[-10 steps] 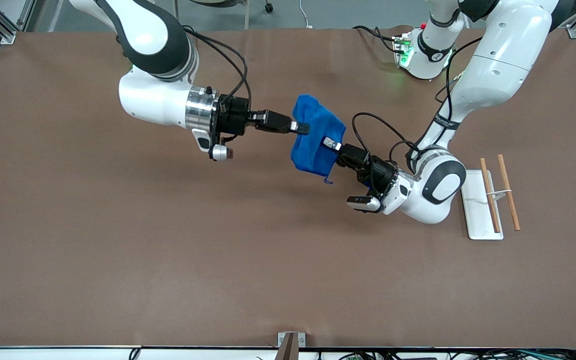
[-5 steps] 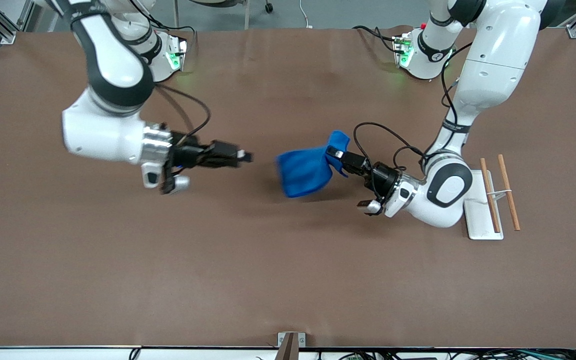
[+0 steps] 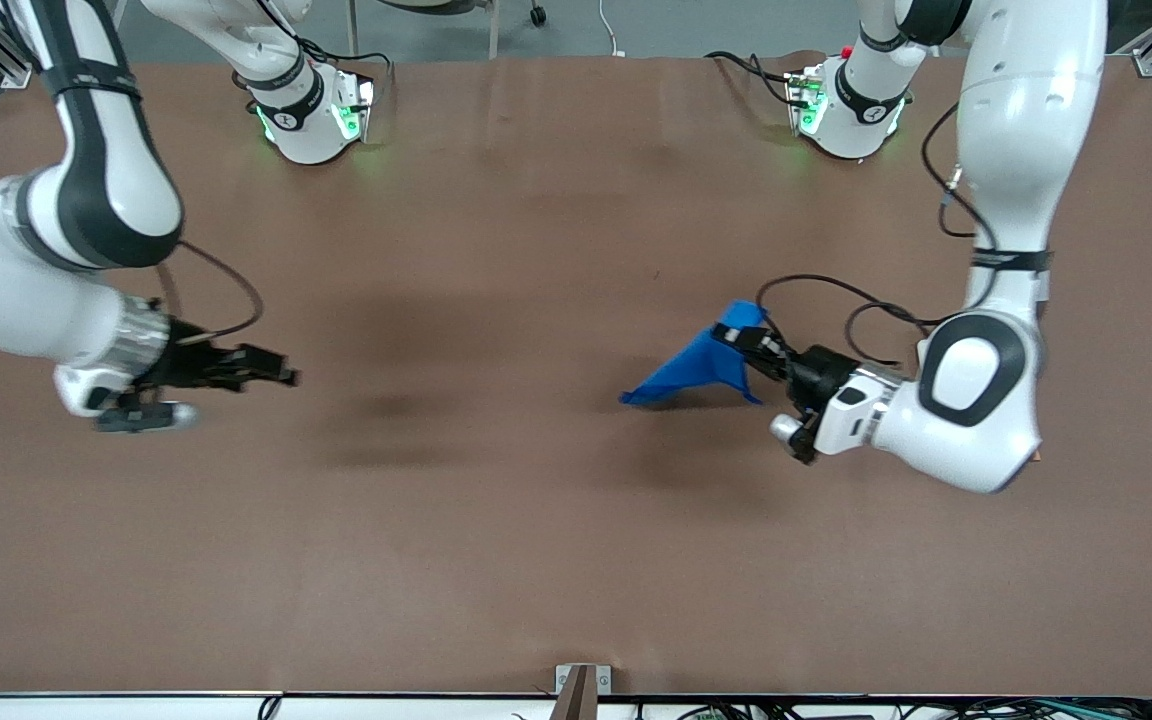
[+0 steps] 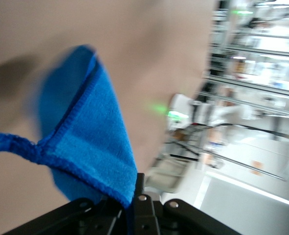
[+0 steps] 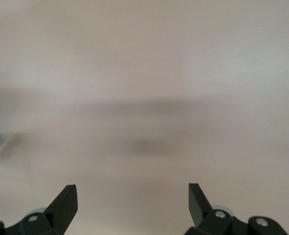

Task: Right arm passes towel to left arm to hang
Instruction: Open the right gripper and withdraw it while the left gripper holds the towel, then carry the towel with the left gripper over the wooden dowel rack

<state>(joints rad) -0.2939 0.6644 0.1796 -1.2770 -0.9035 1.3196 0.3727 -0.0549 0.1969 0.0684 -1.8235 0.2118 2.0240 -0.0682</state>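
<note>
The blue towel [image 3: 698, 366] hangs from my left gripper [image 3: 736, 338], which is shut on one of its corners over the table toward the left arm's end. The cloth droops down and away from the jaws, its lower tip close to the brown tabletop. In the left wrist view the towel [image 4: 90, 142] fills the space above the shut jaws, a small loop trailing from its stitched edge. My right gripper [image 3: 281, 378] is open and holds nothing, over the table toward the right arm's end; its fingertips [image 5: 68, 200] stand wide apart above bare tabletop.
The brown table [image 3: 496, 520] stretches between the two arms. Both arm bases [image 3: 841, 110] stand with green lights at the edge farthest from the front camera. The left arm's big white elbow [image 3: 976, 410] hangs over the table near its end.
The right gripper let go of the towel, opened wide and drew back toward its own end of the table. The left gripper kept the towel and carried it toward the left arm's end, lower.
</note>
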